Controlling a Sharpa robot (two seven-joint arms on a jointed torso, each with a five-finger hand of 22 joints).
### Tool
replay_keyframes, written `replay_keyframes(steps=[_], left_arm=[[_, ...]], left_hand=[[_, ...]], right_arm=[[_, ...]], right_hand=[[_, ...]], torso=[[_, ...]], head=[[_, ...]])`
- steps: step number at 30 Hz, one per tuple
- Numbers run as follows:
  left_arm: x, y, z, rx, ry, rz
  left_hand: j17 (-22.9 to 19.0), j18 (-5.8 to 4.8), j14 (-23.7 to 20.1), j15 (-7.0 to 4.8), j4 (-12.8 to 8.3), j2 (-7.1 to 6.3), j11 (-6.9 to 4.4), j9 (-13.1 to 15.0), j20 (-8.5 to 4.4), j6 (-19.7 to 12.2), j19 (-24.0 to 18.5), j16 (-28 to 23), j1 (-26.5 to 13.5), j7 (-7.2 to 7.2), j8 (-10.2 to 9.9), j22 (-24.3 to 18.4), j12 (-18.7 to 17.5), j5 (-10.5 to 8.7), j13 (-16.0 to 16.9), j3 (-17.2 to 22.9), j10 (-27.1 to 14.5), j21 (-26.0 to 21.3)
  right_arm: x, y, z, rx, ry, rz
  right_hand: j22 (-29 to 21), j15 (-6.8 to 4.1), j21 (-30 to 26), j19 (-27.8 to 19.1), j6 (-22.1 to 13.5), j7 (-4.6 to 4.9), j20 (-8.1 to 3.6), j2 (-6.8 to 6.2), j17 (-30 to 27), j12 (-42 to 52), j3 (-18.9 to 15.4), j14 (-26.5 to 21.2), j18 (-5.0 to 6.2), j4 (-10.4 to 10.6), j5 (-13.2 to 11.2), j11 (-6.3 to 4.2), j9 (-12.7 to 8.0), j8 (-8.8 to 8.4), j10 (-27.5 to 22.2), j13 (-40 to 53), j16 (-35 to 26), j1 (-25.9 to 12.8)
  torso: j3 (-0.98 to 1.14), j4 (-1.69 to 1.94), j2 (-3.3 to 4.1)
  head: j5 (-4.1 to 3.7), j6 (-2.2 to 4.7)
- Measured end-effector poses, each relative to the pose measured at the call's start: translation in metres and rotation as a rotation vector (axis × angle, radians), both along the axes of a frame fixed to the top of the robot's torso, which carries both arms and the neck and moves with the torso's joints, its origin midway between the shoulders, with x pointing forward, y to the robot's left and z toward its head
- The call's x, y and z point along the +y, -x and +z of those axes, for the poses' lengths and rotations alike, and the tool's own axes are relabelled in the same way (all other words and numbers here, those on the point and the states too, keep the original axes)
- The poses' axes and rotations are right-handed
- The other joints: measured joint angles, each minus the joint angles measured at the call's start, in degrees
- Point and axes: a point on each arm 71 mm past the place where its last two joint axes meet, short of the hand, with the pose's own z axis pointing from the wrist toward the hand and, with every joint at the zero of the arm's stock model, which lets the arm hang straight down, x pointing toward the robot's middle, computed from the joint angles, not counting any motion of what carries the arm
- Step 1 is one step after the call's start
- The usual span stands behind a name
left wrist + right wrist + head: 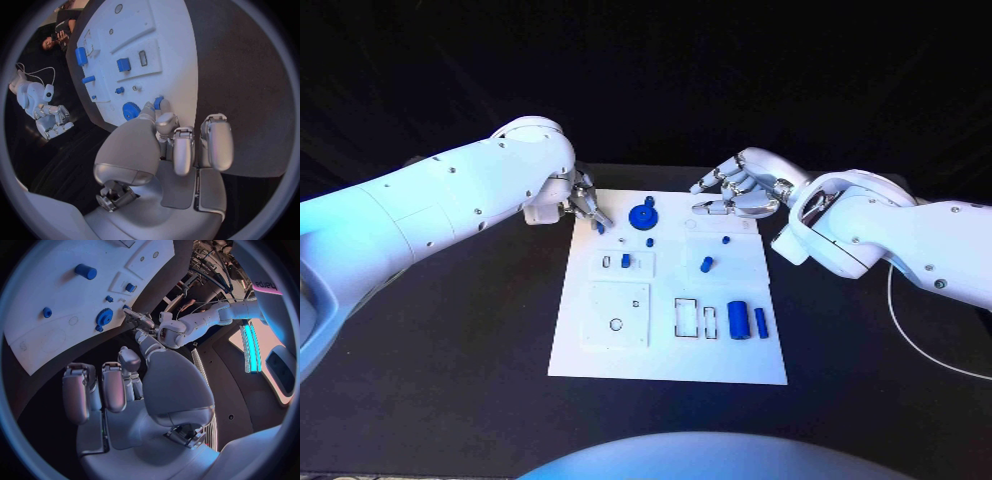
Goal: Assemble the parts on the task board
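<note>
On the black table (473, 330) the white task board (668, 360) lies with its long axis running away from the robot, its far short edge between the two hands. Near that far edge sits a blue gear (643, 215), round and flat on the board, with a tiny blue piece (651, 240) just nearer the robot. Toward the board's right long edge, two blue cylinders (737, 319) lie side by side in the near half, their long axes parallel to the board's long edges; a shorter blue peg (707, 264) stands upright at mid-board, and a small blue block (626, 260) stands in a recess nearer the left long edge. The left hand (578, 208) reaches over the board's far left corner, fingertips down beside the gear; in the left wrist view its fingers (187, 150) are bunched together over a small blue part (159, 102) at the board's edge, but whether they actually pinch it I cannot tell. The right hand (740, 188) hovers off the far right corner, fingers loosely curled and apart, holding nothing. A white cable (923, 340) trails on the table right of the board.
</note>
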Motion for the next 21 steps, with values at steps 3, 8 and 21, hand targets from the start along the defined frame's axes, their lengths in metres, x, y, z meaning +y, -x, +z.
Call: replay_keyframes(steps=[3,8,21], left_arm=[[-0.0002,0.0001,-0.0001,0.003,0.006,0.002],[-0.0006,0.0,-0.0005,0.006,0.018,0.008],[0.0045,0.0075,0.002,-0.026,0.109,0.03]], left_hand=[[0.0,0.0,0.0,0.0,-0.4,0.22,0.0,0.1,0.0,0.0,0.0,0.0,0.3,0.01,0.3,0.0,-0.3,-0.06,-0.1,0.4,0.0,0.0],[0.0,0.0,-0.2,-0.17,-1.5,0.45,-0.1,0.4,0.0,-0.8,0.0,0.0,2.3,-0.12,0.4,0.0,-0.7,0.18,-0.4,3.0,-0.1,0.0],[0.0,0.0,-0.2,-0.2,1.8,-6.72,-0.08,2.3,-0.2,-2.0,0.2,0.0,-0.3,0.21,1.7,0.0,-2.9,0.5,-3.2,21.5,-0.9,-0.6]], right_arm=[[0.0,0.0,0.0,0.0,0.0,0.0],[-0.0001,0.0,-0.0001,0.001,0.0,0.0],[-0.0006,0.0,-0.0009,0.008,0.005,0.0]], right_hand=[[0.0,0.0,-0.2,0.0,0.0,0.0,0.0,0.0,0.0,0.0,0.0,0.0,0.0,0.0,0.0,0.0,0.0,0.0,0.0,0.0,-0.3,0.0],[0.0,0.0,-0.2,0.0,0.0,0.0,0.0,0.0,0.0,0.0,0.0,0.0,0.0,0.0,0.0,0.0,0.0,0.0,0.0,0.0,-0.3,0.0],[0.0,0.0,-0.2,0.0,0.0,0.0,0.0,0.01,0.0,-0.2,0.0,0.0,0.0,0.0,0.0,0.0,0.0,0.0,0.0,-0.2,-0.3,0.0]], torso=[[0.0,0.02,-0.01],[0.0,0.06,-0.03],[0.01,0.09,-0.07]], head=[[-0.05,-0.01],[-0.03,-0.02],[-0.2,-0.22]])
